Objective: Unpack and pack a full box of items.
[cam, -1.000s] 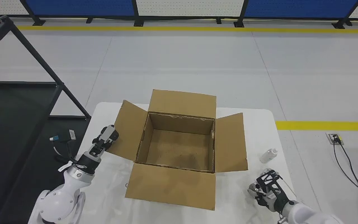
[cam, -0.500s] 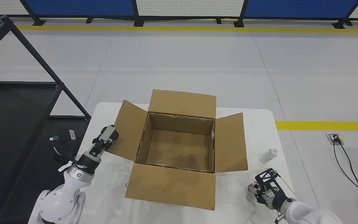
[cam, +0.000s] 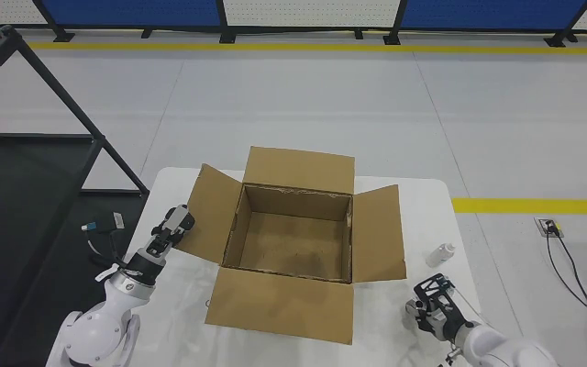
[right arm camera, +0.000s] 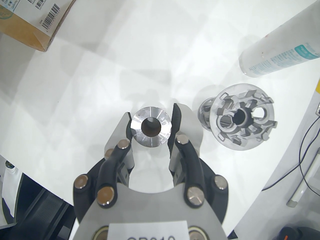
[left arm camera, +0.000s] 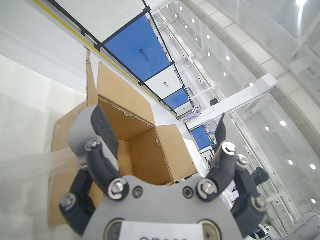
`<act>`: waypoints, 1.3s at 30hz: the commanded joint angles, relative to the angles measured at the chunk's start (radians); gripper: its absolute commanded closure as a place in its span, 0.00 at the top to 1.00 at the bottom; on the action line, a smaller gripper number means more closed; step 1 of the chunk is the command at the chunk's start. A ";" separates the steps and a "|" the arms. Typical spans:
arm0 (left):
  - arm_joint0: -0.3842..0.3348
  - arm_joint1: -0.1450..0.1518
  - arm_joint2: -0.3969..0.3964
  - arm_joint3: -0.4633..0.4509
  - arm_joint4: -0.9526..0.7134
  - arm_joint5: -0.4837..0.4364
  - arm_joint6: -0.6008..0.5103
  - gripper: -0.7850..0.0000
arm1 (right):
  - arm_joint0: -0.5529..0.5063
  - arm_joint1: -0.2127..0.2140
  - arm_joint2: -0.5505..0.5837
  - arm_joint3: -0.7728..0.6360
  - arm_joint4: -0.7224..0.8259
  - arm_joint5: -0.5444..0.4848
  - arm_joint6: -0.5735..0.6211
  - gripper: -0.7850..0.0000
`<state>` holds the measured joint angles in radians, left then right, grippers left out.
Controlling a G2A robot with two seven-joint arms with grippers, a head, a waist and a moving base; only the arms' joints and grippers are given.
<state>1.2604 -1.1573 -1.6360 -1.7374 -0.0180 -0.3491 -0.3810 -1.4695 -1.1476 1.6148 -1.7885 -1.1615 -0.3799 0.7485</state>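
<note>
An open cardboard box [cam: 293, 243] stands mid-table with all flaps spread; its inside looks bare. My right gripper [cam: 431, 298] [right arm camera: 151, 123] is low over the table near the front right corner, closing on a shiny metal cylinder with a centre hole [right arm camera: 151, 126]. Beside it lies a grey toothed metal hub [right arm camera: 240, 123], and past that a white bottle [right arm camera: 277, 56] [cam: 441, 254] standing upright. My left gripper [cam: 176, 223] [left arm camera: 160, 123] hangs open and holds nothing, just outside the box's left flap [cam: 204, 211], with the box [left arm camera: 140, 136] ahead of it.
The white table's right edge [cam: 463, 266] runs close to the bottle and hub. A black frame [cam: 83, 138] stands off the table's left side. Bare tabletop [right arm camera: 125, 51] lies between the right gripper and the box corner [right arm camera: 32, 13].
The right gripper has shifted slightly toward the box and up the table. The left arm and the box have stayed put.
</note>
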 commanded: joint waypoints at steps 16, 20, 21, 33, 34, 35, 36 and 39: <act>0.000 0.000 0.000 0.000 0.000 0.000 0.000 1.00 | -0.111 0.009 0.053 -0.291 -0.032 0.069 -0.073 0.00; 0.000 0.000 0.000 0.000 0.000 0.000 0.000 1.00 | -0.130 0.008 0.055 -0.337 -0.053 0.095 -0.077 0.00; 0.000 0.000 0.000 0.000 0.000 0.000 0.000 1.00 | -0.130 0.008 0.055 -0.337 -0.053 0.095 -0.077 0.00; 0.000 0.000 0.000 0.000 0.000 0.000 0.000 1.00 | -0.129 0.008 0.045 -0.323 -0.057 0.093 -0.093 0.00; 0.000 0.000 0.000 0.000 0.000 0.000 0.000 1.00 | -0.124 0.008 0.039 -0.320 -0.060 0.091 -0.097 0.00; 0.000 0.000 0.000 0.000 0.000 0.000 0.000 1.00 | -0.116 0.008 0.033 -0.321 -0.063 0.092 -0.098 0.00; 0.000 0.000 0.000 0.000 0.000 0.000 0.000 1.00 | -0.109 0.008 0.027 -0.326 -0.065 0.094 -0.095 0.00; 0.007 0.000 0.002 -0.016 0.001 0.010 0.011 1.00 | -0.084 0.008 0.017 -0.351 -0.065 0.121 -0.084 0.00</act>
<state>1.2648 -1.1577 -1.6344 -1.7473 -0.0165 -0.3426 -0.3737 -1.5613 -1.1396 1.6341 -2.1306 -1.2288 -0.2697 0.6604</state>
